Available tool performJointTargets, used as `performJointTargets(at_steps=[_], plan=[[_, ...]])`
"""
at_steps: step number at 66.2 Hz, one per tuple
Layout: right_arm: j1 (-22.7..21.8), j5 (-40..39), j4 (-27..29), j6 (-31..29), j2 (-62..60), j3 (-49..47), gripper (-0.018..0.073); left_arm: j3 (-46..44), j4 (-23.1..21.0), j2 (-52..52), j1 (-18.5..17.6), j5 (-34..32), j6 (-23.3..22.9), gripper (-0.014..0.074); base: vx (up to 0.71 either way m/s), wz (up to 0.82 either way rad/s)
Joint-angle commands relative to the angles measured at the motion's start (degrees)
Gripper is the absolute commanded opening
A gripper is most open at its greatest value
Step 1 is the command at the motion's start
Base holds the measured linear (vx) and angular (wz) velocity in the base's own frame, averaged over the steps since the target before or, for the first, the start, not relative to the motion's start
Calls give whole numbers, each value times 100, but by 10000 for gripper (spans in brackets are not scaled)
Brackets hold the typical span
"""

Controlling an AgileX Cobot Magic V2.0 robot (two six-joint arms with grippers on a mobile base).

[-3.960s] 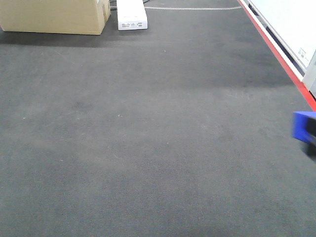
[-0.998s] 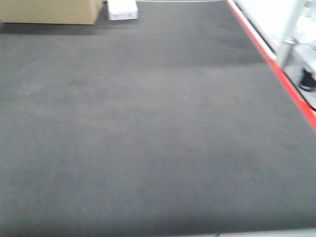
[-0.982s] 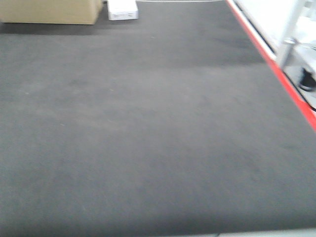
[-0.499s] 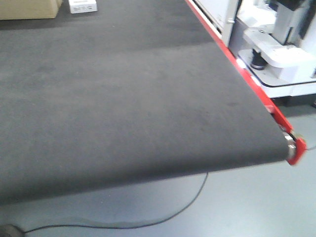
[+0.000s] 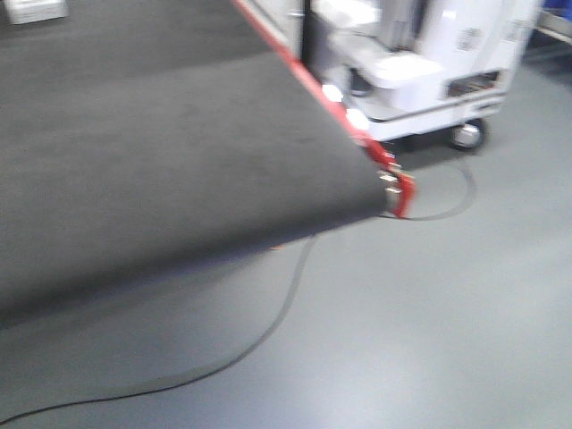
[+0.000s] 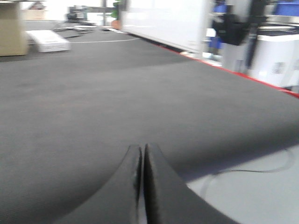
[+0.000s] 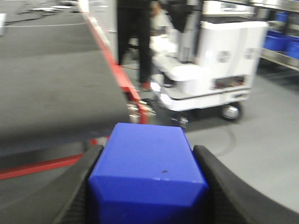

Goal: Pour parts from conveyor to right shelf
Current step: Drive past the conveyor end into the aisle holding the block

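A bright blue block (image 7: 148, 161), one of the parts, fills the lower middle of the right wrist view. My right gripper (image 7: 147, 151) is shut on it, with a black finger on each side. The dark grey conveyor (image 5: 161, 134) with its red stripe (image 5: 308, 85) ends at a red corner (image 5: 398, 189); the block hangs some way off that end. My left gripper (image 6: 141, 151) is shut and empty, low over the conveyor (image 6: 117, 93). The right shelf (image 7: 279, 59), a steel rack with blue tubs (image 7: 281, 43), shows blurred at the far right.
A white wheeled machine (image 5: 429, 71) stands close beside the conveyor's right edge. A black cable (image 5: 268, 331) trails over the grey floor. Someone's dark-trousered legs (image 7: 133, 42) stand by the red stripe. A cardboard box (image 6: 11, 30) and a white box (image 6: 46, 41) lie far up the belt.
The front view has swung right: the conveyor's end, the floor and the white machine have come into view. The blue block at its right edge four seconds ago has left that view.
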Motion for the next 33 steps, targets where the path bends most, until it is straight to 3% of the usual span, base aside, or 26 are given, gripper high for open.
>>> performJointTargets(at_steps=[1, 33], plan=[[-8, -434, -24, -2, 124, -158, -4, -112, -45, 102, -42, -454, -49, -6, -22, -69], [-8, -434, -24, -2, 124, -158, -4, -112, -45, 102, -42, -454, -49, -6, -23, -88]])
